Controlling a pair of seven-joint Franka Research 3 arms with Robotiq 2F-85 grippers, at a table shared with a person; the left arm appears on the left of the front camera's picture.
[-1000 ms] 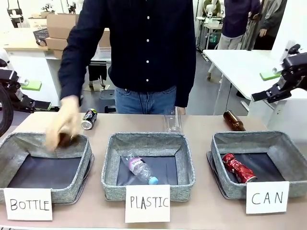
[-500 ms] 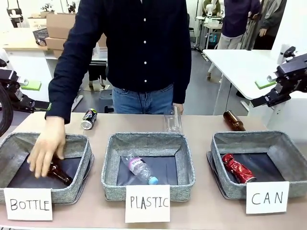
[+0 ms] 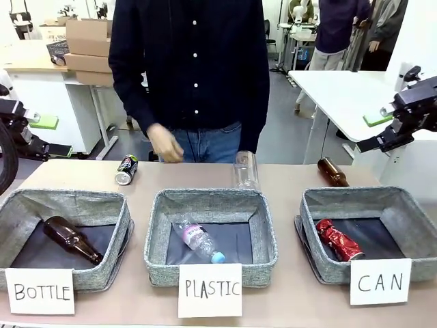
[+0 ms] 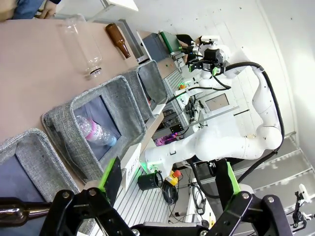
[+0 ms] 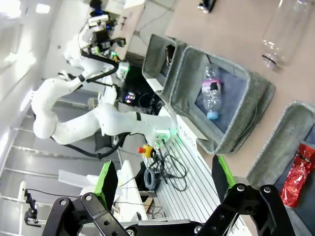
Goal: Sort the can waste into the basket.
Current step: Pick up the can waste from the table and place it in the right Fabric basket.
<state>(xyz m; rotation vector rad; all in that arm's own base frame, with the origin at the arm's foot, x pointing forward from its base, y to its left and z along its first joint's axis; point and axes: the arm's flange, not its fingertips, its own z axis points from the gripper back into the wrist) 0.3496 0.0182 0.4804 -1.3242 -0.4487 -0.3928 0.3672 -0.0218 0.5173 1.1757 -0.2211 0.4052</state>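
We find the red can (image 3: 339,240) already in the CAN basket (image 3: 314,205); the black can (image 3: 126,169) remains on the desk (image 3: 287,181). Both jaws stand released, empty.

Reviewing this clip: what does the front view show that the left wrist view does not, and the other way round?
Front only: the red can in the CAN basket, the black can on the table, and the person's hand. Left wrist only: the red button on the yellow box. Both: the clear bottle, the plastic bottle in the middle basket, and the brown bottle.
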